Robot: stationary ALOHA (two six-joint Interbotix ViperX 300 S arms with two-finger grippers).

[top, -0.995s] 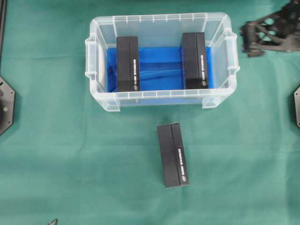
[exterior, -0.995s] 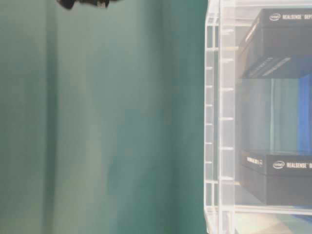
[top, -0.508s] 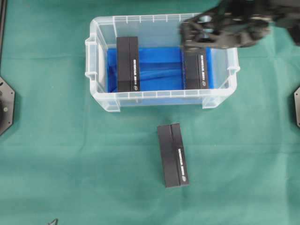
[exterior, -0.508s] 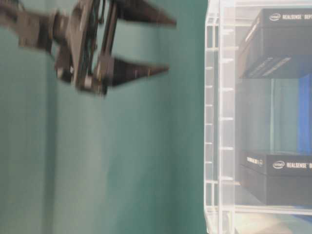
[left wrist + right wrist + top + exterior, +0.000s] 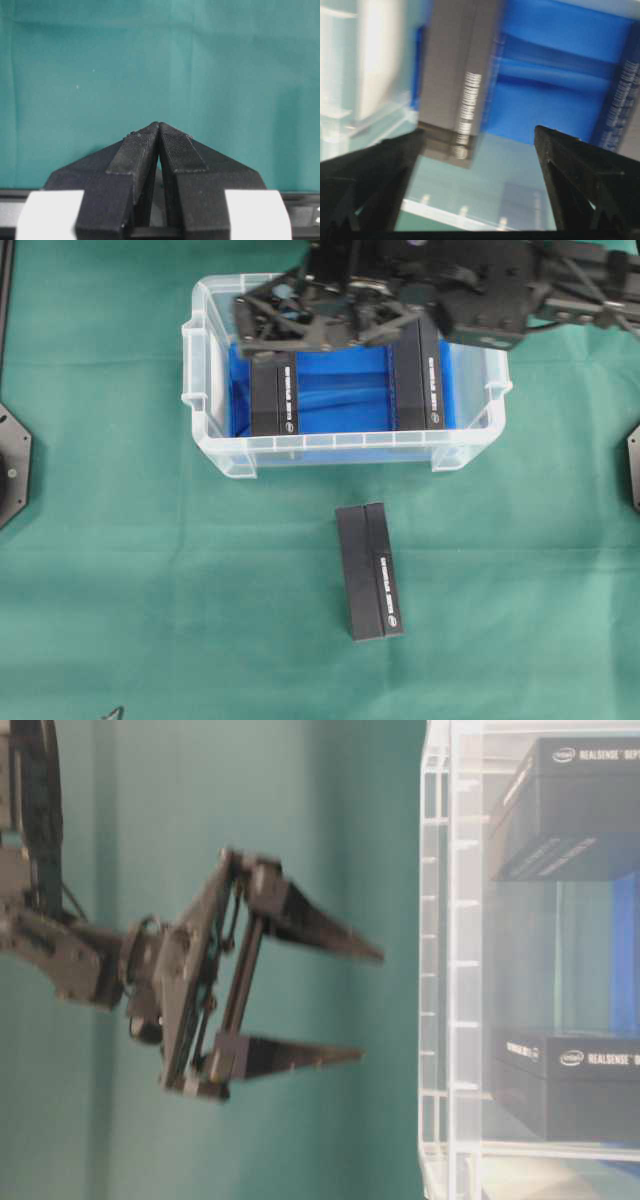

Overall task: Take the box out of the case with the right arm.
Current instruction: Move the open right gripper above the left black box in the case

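Swinging in from the case's right rim, my right end effector (image 5: 300, 325) now hangs spread wide and empty over the case (image 5: 205, 430), above its left box (image 5: 273, 390). My left end effector (image 5: 159, 131) is clenched over bare tabletop (image 5: 100, 60).

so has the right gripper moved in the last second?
Yes. The right gripper has swung leftward from outside the bin's right edge to above it, jaws open.

Black right arm (image 5: 500, 300) with lattice-framed pointed jaws.
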